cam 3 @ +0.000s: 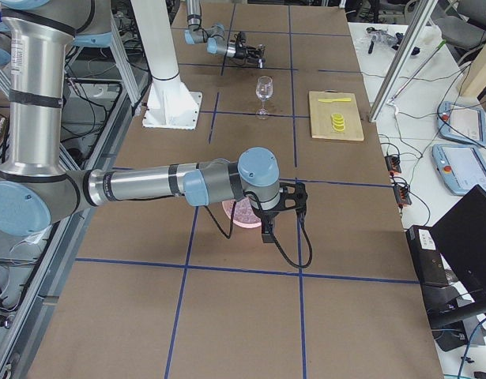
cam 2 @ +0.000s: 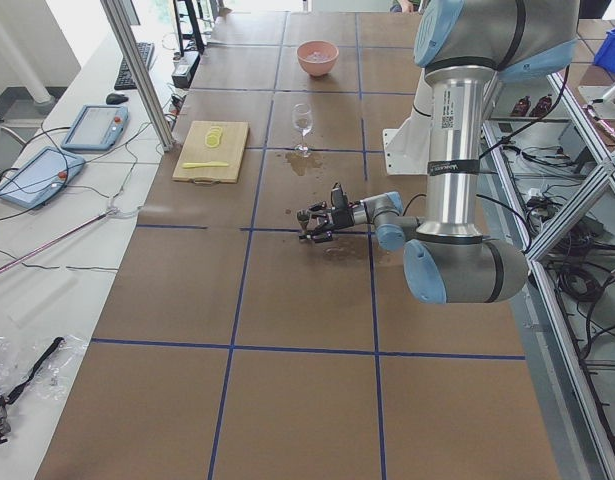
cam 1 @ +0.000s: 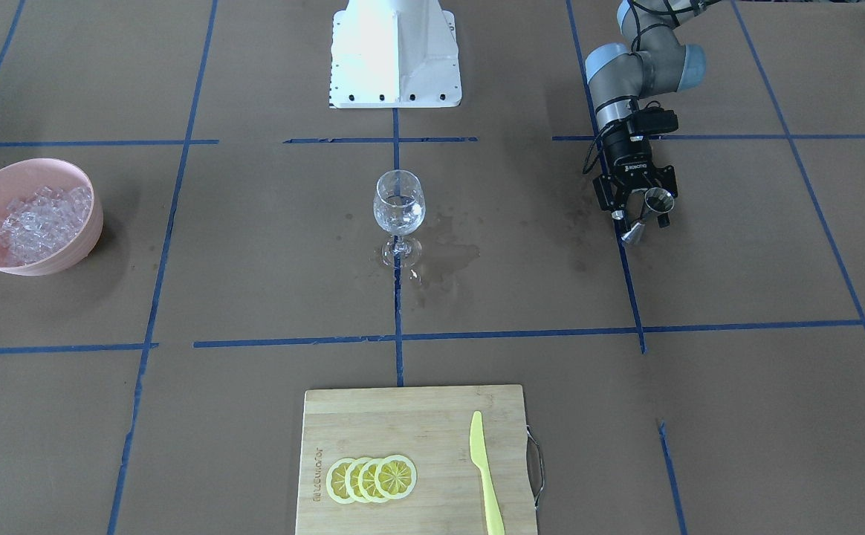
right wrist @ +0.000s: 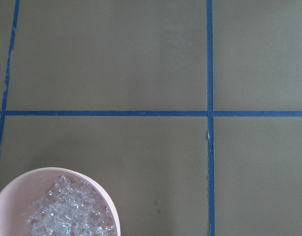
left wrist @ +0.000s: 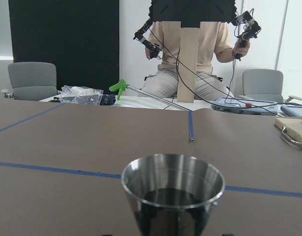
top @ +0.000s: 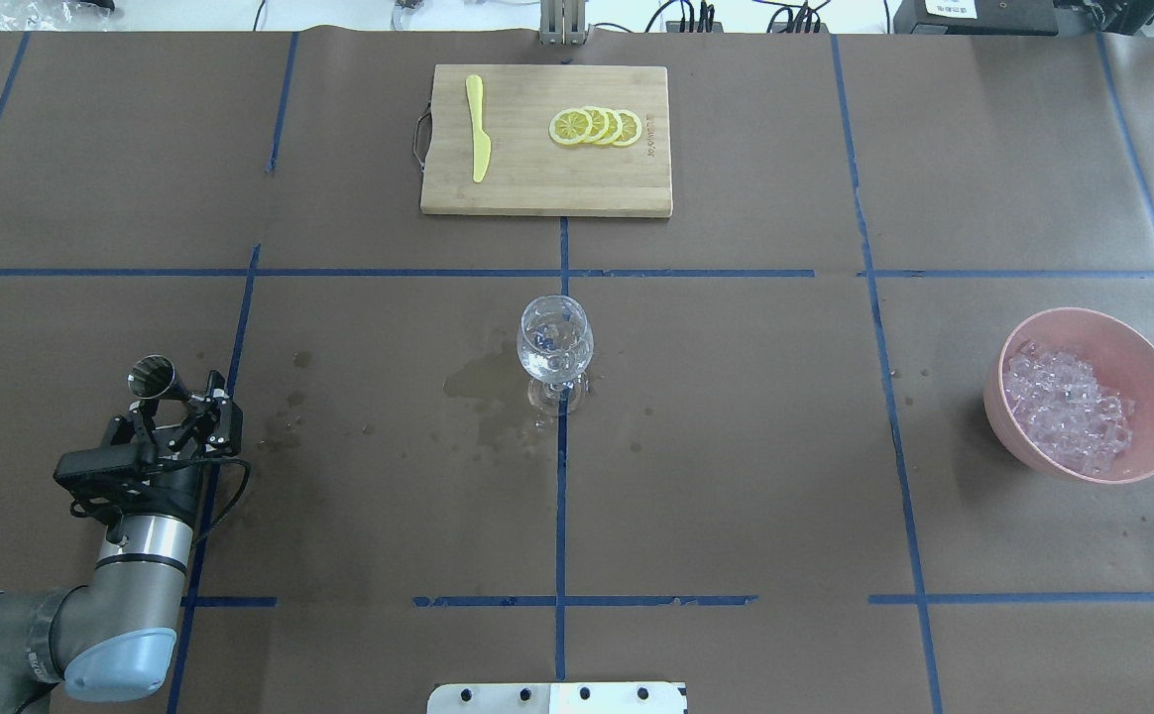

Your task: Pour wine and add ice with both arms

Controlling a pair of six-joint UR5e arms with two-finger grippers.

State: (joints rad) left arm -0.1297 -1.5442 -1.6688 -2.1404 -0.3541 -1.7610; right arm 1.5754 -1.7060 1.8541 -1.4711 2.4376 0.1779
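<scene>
Overhead and front cameras face each other, both showing the ice.

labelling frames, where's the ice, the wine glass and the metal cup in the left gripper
ice (top: 1068,412): overhead view, middle of the heap
wine glass (top: 554,342): overhead view, its rounded bowl
metal cup (top: 151,377): overhead view, its open mouth

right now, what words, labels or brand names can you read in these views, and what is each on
"ROBOTIQ": white print on the black left end effector, closing on a small steel measuring cup.
Burnt-in mark on the rectangular bamboo cutting board: too blurred to read.
White sticker on the left arm's silver-grey tube: too small to read.
Nothing else legible.
</scene>
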